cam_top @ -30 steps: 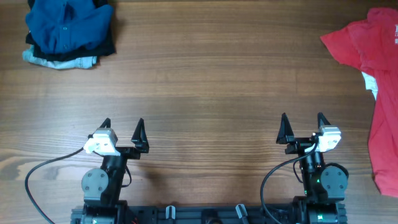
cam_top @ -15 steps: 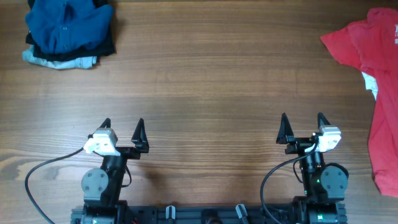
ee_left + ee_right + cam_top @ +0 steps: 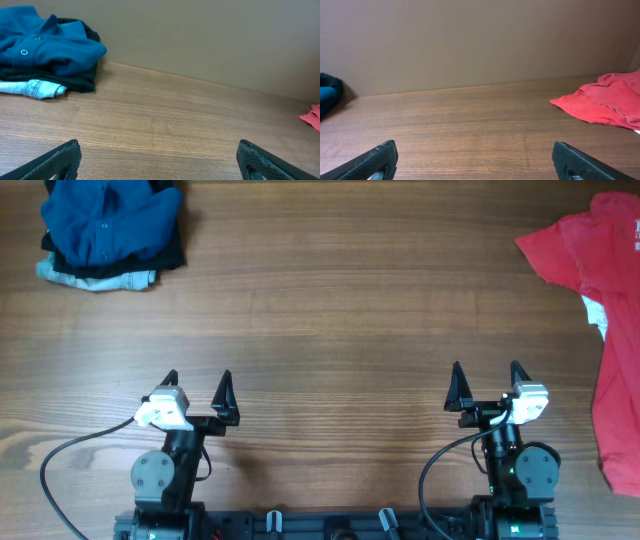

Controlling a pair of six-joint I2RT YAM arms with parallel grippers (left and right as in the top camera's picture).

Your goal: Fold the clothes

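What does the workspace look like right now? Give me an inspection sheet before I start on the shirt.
Surface: wooden table, bare wood across the middle.
Job's things: red T-shirt, crumpled and unfolded at the far right, partly outside the overhead view.
Clutter: pile of clothes in the far left corner, a blue shirt on top.
Grippers: left gripper and right gripper both open, holding nothing, near their bases.
Cables: black cables looped beside each base, clear of the T-shirt.
Surroundings: plain brown wall behind the table.
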